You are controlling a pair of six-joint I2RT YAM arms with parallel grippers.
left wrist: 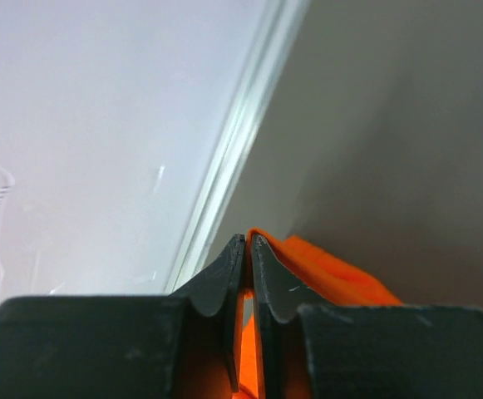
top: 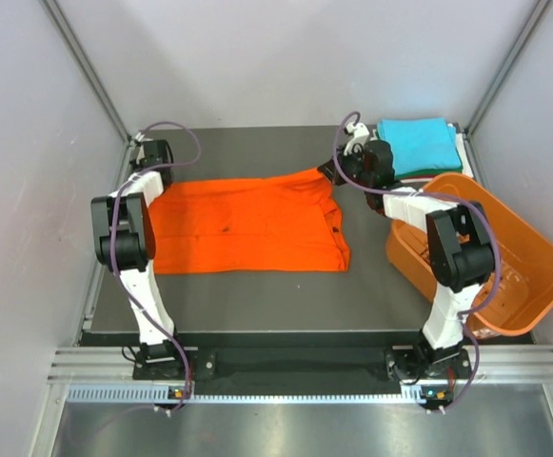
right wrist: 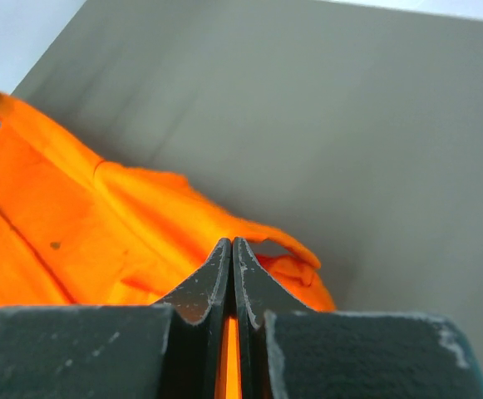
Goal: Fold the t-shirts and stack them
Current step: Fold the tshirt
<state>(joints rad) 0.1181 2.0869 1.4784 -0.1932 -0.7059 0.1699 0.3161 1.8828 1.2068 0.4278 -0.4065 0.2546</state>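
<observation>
The dark table (top: 257, 297) bears an orange t-shirt (top: 247, 228), a turquoise t-shirt (top: 419, 145) (folded) and a basket (top: 535, 255).

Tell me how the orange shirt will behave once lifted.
Probably floppy: the orange shirt bunches into folds at the right gripper. Likely to sag in the middle, since only that and the left gripper pinch its edge.

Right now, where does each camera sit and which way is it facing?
Top external: above and behind the bases, looking down on the table; both arms show, left gripper and right gripper pinching far corners of the orange t-shirt.
Left wrist: on the left arm's wrist, looking along its shut fingers toward the side wall.
Right wrist: on the right arm's wrist, looking past its shut fingers across the table.
Shared: every view shows the orange t-shirt.
</observation>
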